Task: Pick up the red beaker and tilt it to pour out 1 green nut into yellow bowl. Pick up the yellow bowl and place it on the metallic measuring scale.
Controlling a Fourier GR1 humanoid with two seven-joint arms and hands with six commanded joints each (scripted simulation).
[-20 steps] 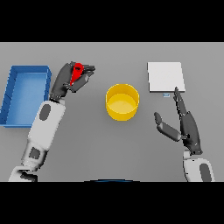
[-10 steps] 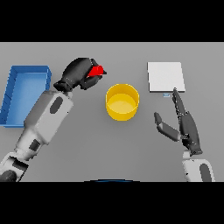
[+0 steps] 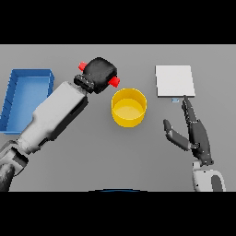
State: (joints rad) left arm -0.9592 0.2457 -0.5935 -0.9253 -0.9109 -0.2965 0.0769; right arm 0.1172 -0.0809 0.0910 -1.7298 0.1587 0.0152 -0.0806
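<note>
While the left hand [image 3: 100, 73] is wrapped tight around the red beaker [image 3: 114, 82], it holds it tipped on its side, just left of the yellow bowl [image 3: 129, 107]. The bowl sits on the grey bench [image 3: 92, 156]. The right hand [image 3: 196, 133] has its fingers straight and apart, near the scale [image 3: 174, 81]. A blue tray [image 3: 25, 99] lies at the far left.

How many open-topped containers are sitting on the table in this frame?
2: the blue bin at the table's left edge, and the yellow bowl in the middle. The red beaker is off the table, gripped in the left robot hand.
</note>
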